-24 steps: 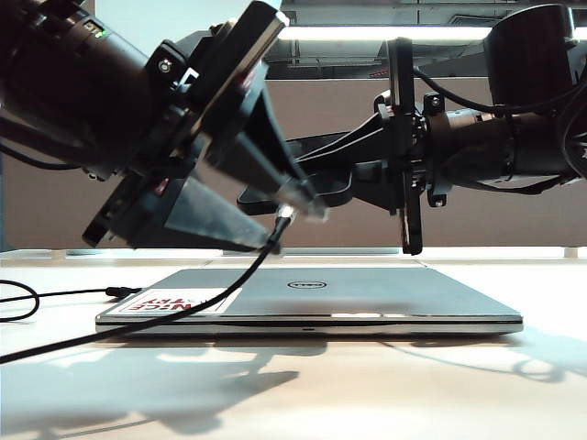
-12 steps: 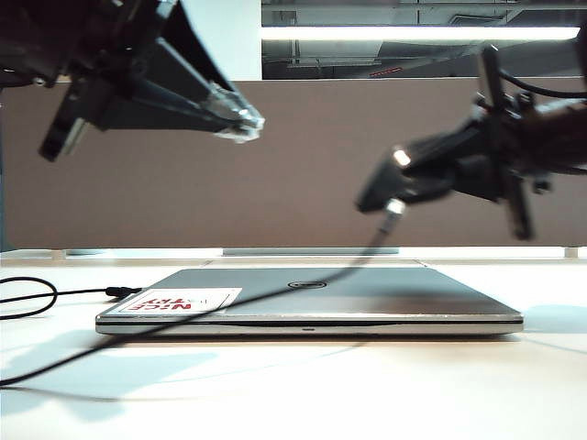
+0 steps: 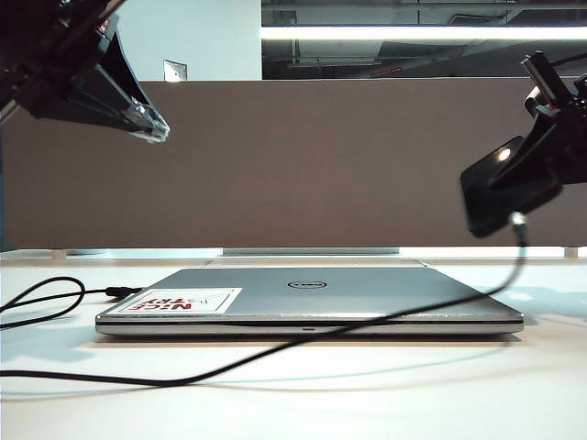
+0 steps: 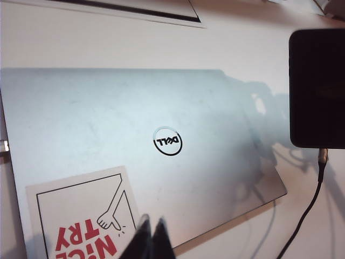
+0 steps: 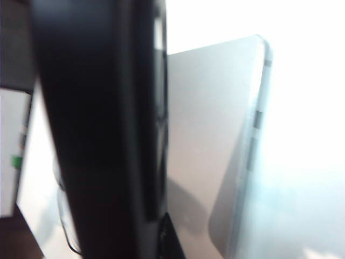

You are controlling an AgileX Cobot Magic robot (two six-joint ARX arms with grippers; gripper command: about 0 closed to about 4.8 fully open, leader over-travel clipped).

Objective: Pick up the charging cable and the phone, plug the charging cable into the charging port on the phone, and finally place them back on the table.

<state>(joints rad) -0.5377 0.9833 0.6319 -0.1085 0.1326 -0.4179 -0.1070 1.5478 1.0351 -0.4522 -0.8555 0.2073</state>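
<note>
My right gripper is shut on the black phone, which it holds tilted in the air above the right end of the table. The charging cable's silver plug sits in the phone's lower edge. Its black cord sags down to the table and runs off left. The left wrist view shows the phone with the plug in it and the cord hanging below. The phone fills much of the left half of the right wrist view. My left gripper hangs shut and empty, high at the left; its fingertips hover over the laptop's sticker.
A closed silver Dell laptop with a red-lettered sticker lies in the middle of the table. A brown-grey divider panel stands behind. A loop of the cord lies at the far left.
My left gripper let go of the plug, shut and drew up and to the left. My right gripper swung right with the phone, the cable now plugged in and trailing after it.
</note>
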